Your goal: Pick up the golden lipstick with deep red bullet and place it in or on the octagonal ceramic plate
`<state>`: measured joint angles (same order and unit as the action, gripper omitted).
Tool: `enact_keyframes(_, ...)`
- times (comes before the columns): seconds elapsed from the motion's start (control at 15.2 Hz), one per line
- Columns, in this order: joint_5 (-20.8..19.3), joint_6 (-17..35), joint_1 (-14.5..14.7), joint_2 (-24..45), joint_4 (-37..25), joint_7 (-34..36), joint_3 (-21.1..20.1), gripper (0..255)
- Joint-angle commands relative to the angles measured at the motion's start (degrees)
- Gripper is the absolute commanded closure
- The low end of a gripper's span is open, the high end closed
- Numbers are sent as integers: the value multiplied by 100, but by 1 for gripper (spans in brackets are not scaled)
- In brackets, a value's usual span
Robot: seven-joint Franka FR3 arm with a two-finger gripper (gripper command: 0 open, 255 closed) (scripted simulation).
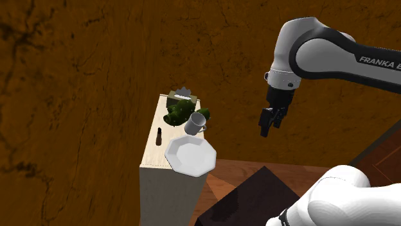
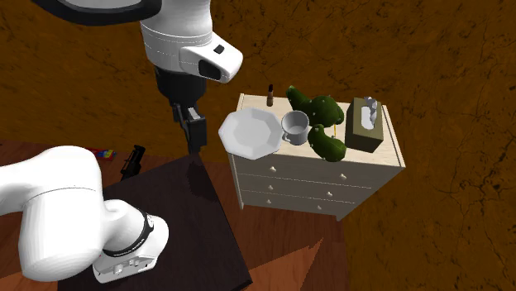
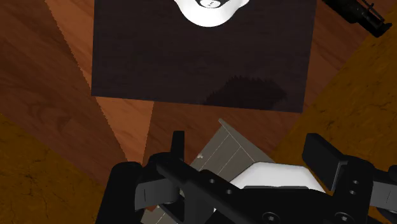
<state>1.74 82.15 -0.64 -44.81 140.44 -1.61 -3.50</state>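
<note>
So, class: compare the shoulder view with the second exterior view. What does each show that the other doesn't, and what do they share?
Shoulder view: the FRANKA lettering on the arm. Second exterior view: the dresser's drawer fronts and a black object on the floor. Both: the lipstick, white octagonal plate, mug and gripper.

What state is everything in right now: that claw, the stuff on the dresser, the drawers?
Claw: open, empty, in the air beside the dresser.
Lipstick: upright on the dresser top.
Plate: empty, overhanging the top's edge.
Mug: upright, beside the plate.
Drawers: shut.
</note>
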Motion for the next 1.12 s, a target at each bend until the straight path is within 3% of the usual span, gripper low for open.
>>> enact_keyframes(0.0,0,0,0,0,0,0,0,0)
enact_keyframes(0.59,517,2205,205,741,488,800,-772,0)
enact_keyframes(1.06,552,3907,211,1792,383,1484,-1417,0)
